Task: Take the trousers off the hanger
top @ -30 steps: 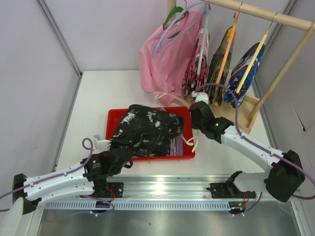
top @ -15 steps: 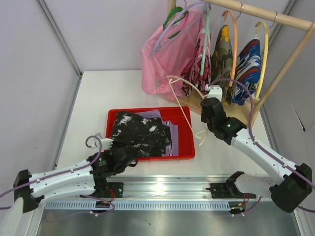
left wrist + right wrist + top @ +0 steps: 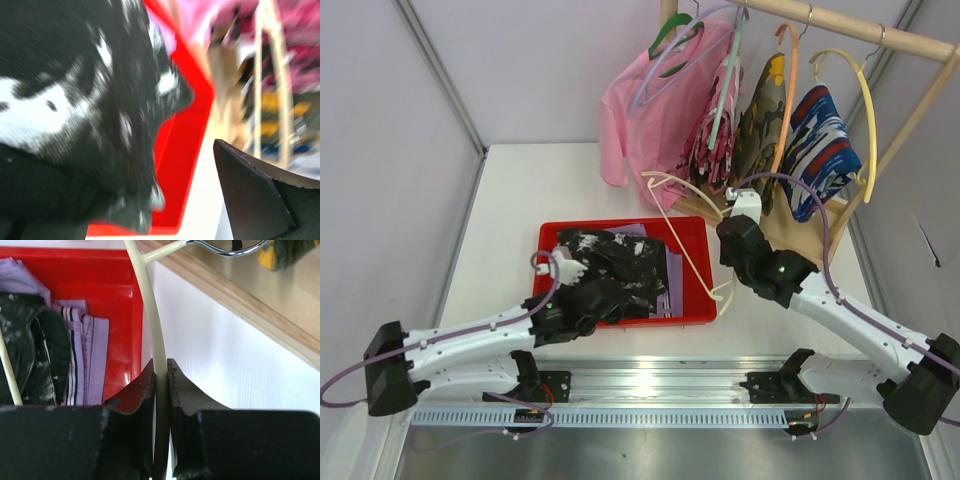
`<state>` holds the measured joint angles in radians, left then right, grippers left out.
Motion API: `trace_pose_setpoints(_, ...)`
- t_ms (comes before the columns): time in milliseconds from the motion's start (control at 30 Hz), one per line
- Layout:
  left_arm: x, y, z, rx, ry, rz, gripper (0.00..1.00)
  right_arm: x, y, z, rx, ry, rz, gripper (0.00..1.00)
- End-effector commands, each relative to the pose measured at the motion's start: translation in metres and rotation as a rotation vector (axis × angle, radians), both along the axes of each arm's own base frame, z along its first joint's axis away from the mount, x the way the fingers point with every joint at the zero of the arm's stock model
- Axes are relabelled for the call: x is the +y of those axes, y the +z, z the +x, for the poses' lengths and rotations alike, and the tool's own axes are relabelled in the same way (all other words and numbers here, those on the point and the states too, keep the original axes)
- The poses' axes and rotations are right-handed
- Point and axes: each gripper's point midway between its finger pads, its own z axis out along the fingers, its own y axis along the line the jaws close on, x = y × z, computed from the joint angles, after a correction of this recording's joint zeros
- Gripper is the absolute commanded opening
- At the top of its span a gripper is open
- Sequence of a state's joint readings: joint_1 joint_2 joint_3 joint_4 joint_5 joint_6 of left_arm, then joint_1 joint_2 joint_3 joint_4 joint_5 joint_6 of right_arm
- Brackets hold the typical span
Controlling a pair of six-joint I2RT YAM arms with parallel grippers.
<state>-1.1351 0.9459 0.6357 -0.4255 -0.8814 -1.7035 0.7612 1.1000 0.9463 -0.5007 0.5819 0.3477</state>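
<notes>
The black white-speckled trousers lie crumpled in the red tray, on top of the pale lavender trousers. My left gripper hangs over the tray's near edge, open; the speckled cloth drapes loose on its left side, and only its right finger shows clearly. My right gripper is shut on one arm of a bare cream hanger, just right of the tray. The hanger's lower bar crosses the tray's right end.
A wooden rail at the back right carries a pink shirt and several patterned garments, the blue one on a yellow hanger. The rack's wooden base lies close behind my right gripper. Walls close in on the left and the far side.
My left gripper has opened and let go of the black trousers, which have sunk flatter into the tray. The cream hanger has come free of the cloth in my right gripper.
</notes>
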Motion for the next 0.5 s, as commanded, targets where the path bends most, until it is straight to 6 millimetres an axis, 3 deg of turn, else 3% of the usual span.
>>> trace_pose_setpoints(0, -0.055, 0.009, -0.014, 0.071, -0.26, 0.054, 0.94, -0.008, 0.033, -0.006, -0.071, -0.056, 0.071, 0.0)
trace_pose_setpoints(133, -0.084, -0.002, -0.039, 0.118, -0.454, 0.07, 0.93, -0.008, 0.036, -0.013, -0.071, -0.048, 0.079, 0.0)
trace_pose_setpoints(200, -0.096, 0.008, -0.042, 0.087, -0.494, 0.01, 0.89, -0.006, 0.033, -0.015, -0.064, -0.045, 0.086, 0.0)
trace_pose_setpoints(233, -0.097, 0.003, -0.043, 0.083, -0.502, 0.002, 0.85, -0.005, 0.032, -0.016, -0.059, -0.043, 0.087, 0.0)
trace_pose_setpoints(300, -0.105, 0.013, -0.042, 0.043, -0.519, -0.043, 0.61, -0.005, 0.028, -0.019, -0.049, -0.039, 0.075, 0.0)
trace_pose_setpoints(333, -0.104, 0.007, -0.043, 0.051, -0.519, -0.032, 0.47, -0.006, 0.028, -0.019, -0.049, -0.042, 0.069, 0.0)
trace_pose_setpoints(433, -0.095, -0.013, -0.041, 0.1, -0.472, 0.004, 0.34, -0.012, 0.03, -0.021, -0.059, -0.059, 0.06, 0.0)
trace_pose_setpoints(467, -0.093, -0.019, -0.041, 0.11, -0.458, 0.003, 0.34, -0.012, 0.032, -0.02, -0.066, -0.059, 0.065, 0.0)
